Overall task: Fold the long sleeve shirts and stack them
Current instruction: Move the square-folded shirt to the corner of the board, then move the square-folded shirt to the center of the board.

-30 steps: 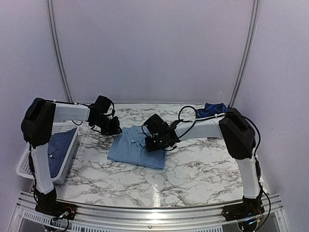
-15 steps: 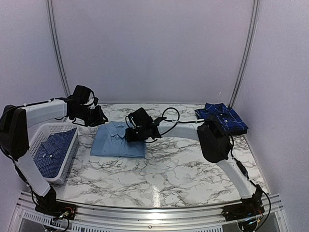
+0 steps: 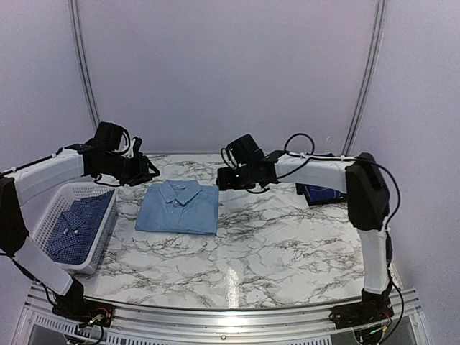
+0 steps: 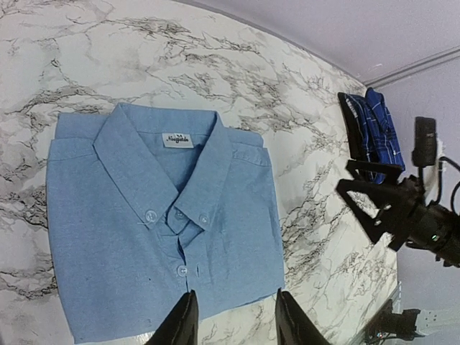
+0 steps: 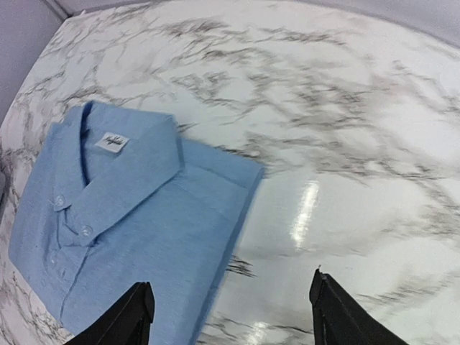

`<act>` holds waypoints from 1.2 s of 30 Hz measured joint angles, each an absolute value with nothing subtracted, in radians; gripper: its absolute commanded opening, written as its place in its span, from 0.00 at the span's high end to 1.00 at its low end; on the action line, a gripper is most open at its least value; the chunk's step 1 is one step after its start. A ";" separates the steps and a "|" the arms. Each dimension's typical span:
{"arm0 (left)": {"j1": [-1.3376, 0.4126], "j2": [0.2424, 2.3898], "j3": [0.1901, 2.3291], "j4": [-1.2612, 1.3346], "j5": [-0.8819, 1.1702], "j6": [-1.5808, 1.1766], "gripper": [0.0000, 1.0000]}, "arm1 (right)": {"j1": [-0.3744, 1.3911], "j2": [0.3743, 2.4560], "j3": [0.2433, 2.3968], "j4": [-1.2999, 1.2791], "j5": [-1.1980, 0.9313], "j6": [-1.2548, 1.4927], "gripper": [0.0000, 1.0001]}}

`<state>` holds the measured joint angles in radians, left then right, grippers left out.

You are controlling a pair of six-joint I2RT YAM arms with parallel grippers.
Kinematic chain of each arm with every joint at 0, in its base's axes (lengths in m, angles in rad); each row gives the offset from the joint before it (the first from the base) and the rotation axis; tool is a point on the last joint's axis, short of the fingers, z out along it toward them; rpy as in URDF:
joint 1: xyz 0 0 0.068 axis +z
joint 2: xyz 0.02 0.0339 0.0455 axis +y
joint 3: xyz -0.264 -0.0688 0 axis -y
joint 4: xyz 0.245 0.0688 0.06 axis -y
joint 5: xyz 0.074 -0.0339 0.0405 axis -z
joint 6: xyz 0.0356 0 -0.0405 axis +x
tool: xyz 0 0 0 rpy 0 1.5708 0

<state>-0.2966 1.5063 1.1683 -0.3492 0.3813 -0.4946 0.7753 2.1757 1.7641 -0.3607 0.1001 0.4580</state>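
Note:
A plain light blue long sleeve shirt lies folded flat on the marble table, collar toward the back. My left gripper hovers off its back left corner, open and empty; in the left wrist view its fingers frame the shirt's hem. My right gripper hangs open just right of the collar, above the shirt's right edge. A dark navy plaid shirt lies folded at the back right, partly hidden behind the right arm. A small-check shirt rests in the basket.
A white slatted basket stands at the table's left edge. White walls close in behind and on both sides. In the left wrist view the right arm's black gripper shows beside the plaid shirt.
Both grippers have let go of the light blue shirt and lifted off it, jaws widening. The shirt ended up further left. The right arm drew back to the right.

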 measured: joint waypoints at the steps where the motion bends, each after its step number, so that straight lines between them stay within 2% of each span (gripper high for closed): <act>1: -0.297 1.499 1.164 -0.349 0.389 -0.491 0.60 | 0.760 2.123 1.721 -0.361 0.123 0.456 0.27; 3: -0.297 1.496 1.157 -0.350 0.402 -0.486 0.59 | 0.723 2.011 1.627 -0.361 0.175 0.454 0.28; 8: -0.297 1.496 1.146 -0.358 0.426 -0.484 0.57 | 0.660 1.879 1.485 -0.389 0.305 0.456 0.27; 15: -0.297 1.496 1.143 -0.366 0.442 -0.482 0.56 | 0.577 1.834 1.292 -0.454 0.419 0.484 0.26; 21: -0.297 1.496 1.142 -0.366 0.445 -0.481 0.56 | 0.465 1.833 1.224 -0.470 0.436 0.522 0.28; 28: -0.297 1.497 1.141 -0.366 0.445 -0.481 0.56 | 0.359 1.833 1.149 -0.414 0.387 0.562 0.37; 36: -0.297 1.503 1.141 -0.366 0.445 -0.481 0.56 | 0.320 1.847 1.147 -0.325 0.344 0.594 0.50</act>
